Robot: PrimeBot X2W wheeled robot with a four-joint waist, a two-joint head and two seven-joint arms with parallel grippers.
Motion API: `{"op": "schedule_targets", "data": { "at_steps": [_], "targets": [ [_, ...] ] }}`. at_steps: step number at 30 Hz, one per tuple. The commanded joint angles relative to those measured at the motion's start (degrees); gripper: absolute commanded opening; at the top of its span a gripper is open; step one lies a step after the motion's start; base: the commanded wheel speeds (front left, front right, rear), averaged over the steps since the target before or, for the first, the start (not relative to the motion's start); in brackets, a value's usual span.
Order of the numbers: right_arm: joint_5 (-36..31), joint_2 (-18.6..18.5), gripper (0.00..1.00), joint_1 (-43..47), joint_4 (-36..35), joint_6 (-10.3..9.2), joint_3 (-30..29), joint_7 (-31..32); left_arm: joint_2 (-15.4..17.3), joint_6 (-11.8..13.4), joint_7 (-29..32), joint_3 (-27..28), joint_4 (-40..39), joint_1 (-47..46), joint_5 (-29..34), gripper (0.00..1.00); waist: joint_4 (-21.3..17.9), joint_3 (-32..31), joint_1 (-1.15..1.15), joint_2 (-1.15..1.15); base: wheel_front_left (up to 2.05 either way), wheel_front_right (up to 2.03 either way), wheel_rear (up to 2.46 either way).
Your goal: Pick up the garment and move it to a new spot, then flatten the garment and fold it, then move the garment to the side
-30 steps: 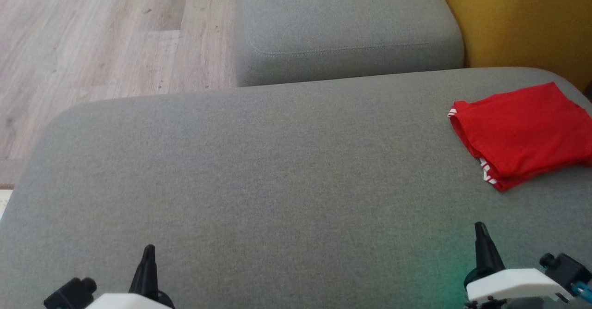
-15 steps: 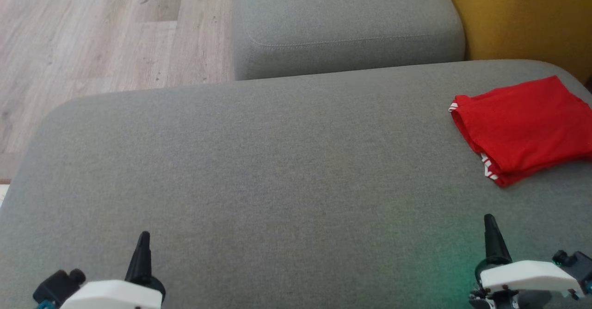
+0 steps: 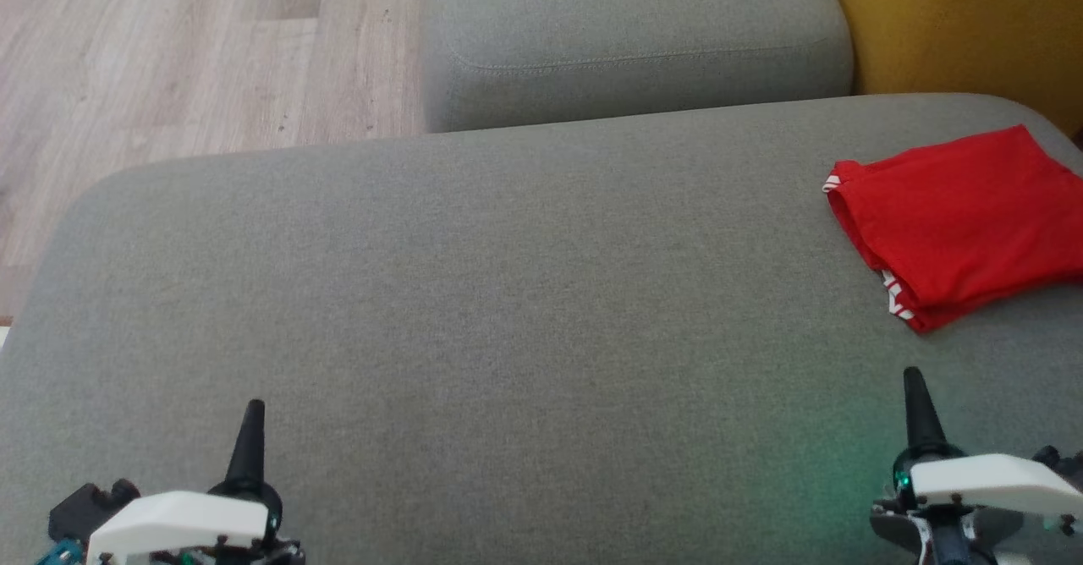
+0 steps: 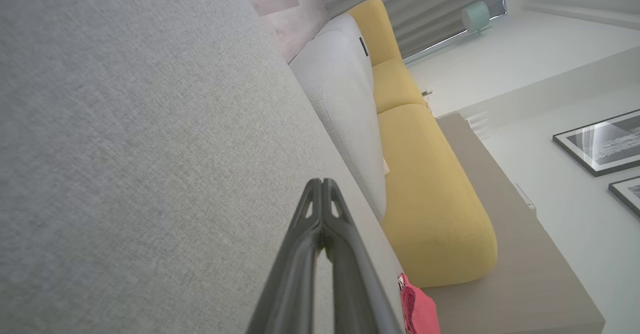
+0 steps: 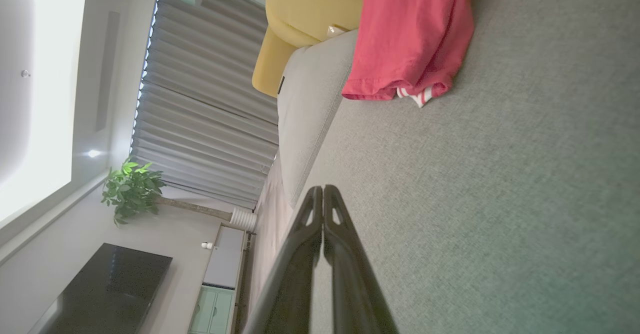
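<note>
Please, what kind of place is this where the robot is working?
Most likely a home living room: a wide grey sofa seat, a yellow sofa next to it, framed pictures, and a potted plant by the window blinds.

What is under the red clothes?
The folded red garment lies on the big gray cushion, toward the robot's right. Whether anything hides beneath it or inside its folds cannot be seen; the fabric covers that.

Matt coarse-woven cloth covers the cushion point(image 3: 508, 294); the garment point(image 3: 956, 218) seems smooth cloth.
</note>
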Motion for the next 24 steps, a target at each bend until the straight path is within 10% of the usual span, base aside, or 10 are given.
{"op": "schedule_targets", "data": {
  "at_steps": [1, 24],
  "targets": [
    [2.1, -0.2, 0.00, -3.5, -2.6, 0.09, 0.3, 0.6, 0.7, -0.7, 0.7, 1.9, -1.5, -4.0, -2.1, 0.00, 0.0, 0.2, 0.00, 0.00, 0.00, 0.00, 0.00],
    [16.5, -0.2, 0.00, -5.6, -4.6, 0.11, -2.2, 4.2, 0.6, -3.0, 4.4, 4.5, 0.0, -8.4, -17.5, 0.00, -0.3, 2.2, 0.00, 0.00, 0.00, 0.00, 0.00]
  ]
}}
